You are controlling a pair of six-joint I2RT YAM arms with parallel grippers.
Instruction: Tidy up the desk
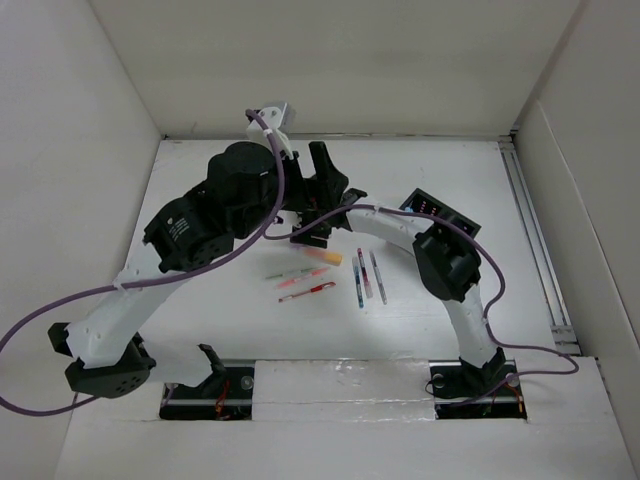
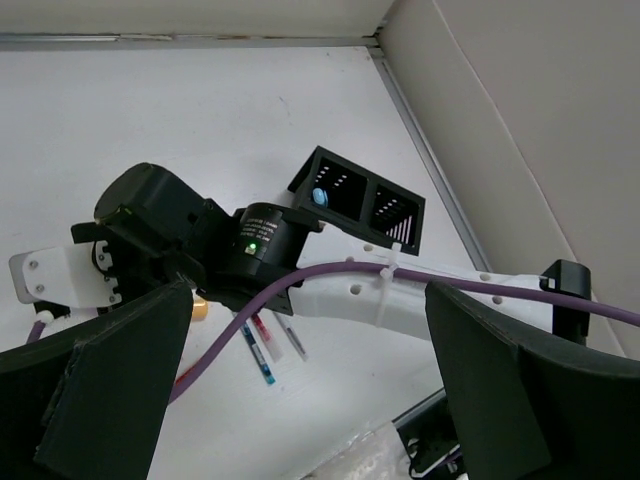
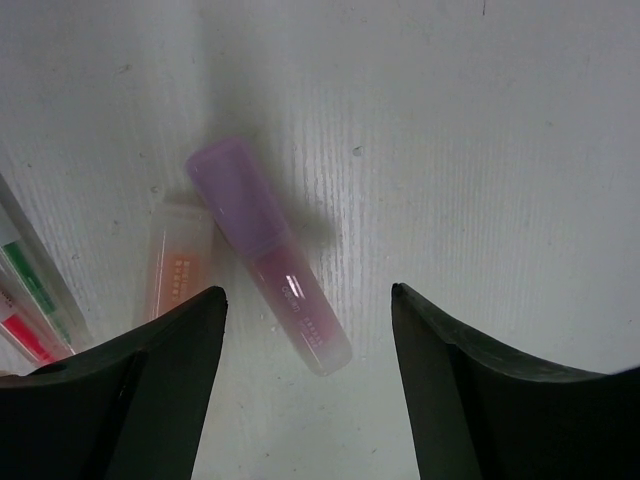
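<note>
Both arms reach over the large flat matte white desk [image 1: 455, 310], their jaws spread.

In the top view the desk fills the floor between white panels, lying level, its long axis running from 9 to 3 o'clock. The left gripper [image 2: 308, 292] is spread wide and holds nothing. The right gripper [image 3: 308, 292] is also spread, hanging over a translucent purple capped tube [image 3: 262, 245] that lies flat with its cap toward 11 o'clock. A small black compartmented box [image 1: 442, 210] sits toward 2 o'clock.
</note>
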